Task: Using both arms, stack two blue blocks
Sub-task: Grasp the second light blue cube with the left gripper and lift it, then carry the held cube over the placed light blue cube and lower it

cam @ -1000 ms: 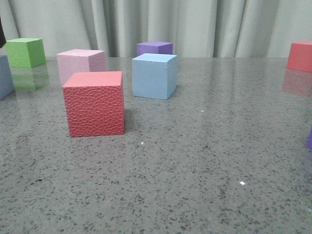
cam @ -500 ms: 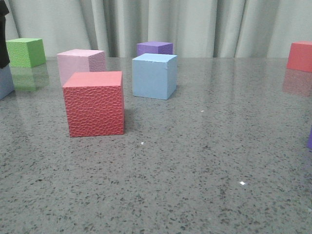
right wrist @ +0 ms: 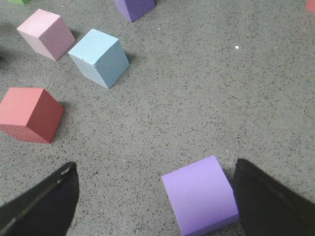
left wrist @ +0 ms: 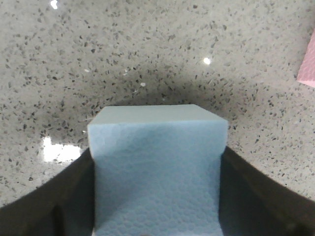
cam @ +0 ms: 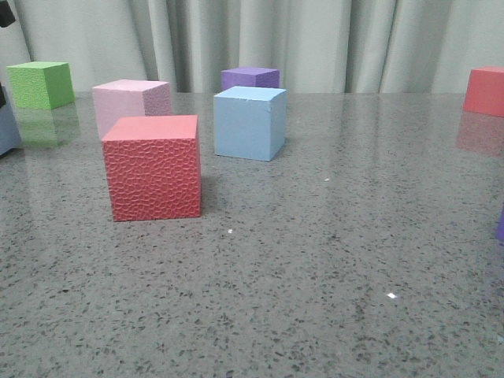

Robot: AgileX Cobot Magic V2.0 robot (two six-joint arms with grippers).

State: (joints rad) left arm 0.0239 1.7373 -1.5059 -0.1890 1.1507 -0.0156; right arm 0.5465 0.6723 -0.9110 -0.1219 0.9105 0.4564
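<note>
One pale blue block (cam: 249, 124) stands on the table behind the red pebbled cube (cam: 152, 167); it also shows in the right wrist view (right wrist: 98, 57). My left gripper (left wrist: 157, 199) is closing on the second blue block (left wrist: 157, 162), with black fingers (left wrist: 47, 204) against both of its sides. In the front view only a sliver of this block (cam: 7, 130) shows at the left edge. I cannot tell whether it rests on the table. My right gripper (right wrist: 155, 201) is open well above the table, with a purple cube (right wrist: 199, 194) on the table below it.
A pink cube (cam: 130, 102) stands behind the red pebbled cube, and a dark purple cube (cam: 250, 77) behind the free blue block. A green cube (cam: 41, 84) is far left and a red cube (cam: 484, 90) far right. A curtain hangs at the back.
At the left edge of the front view, the black left gripper came down over the blue block. The block's visible sliver has shifted slightly left and up. The other cubes have not moved.
</note>
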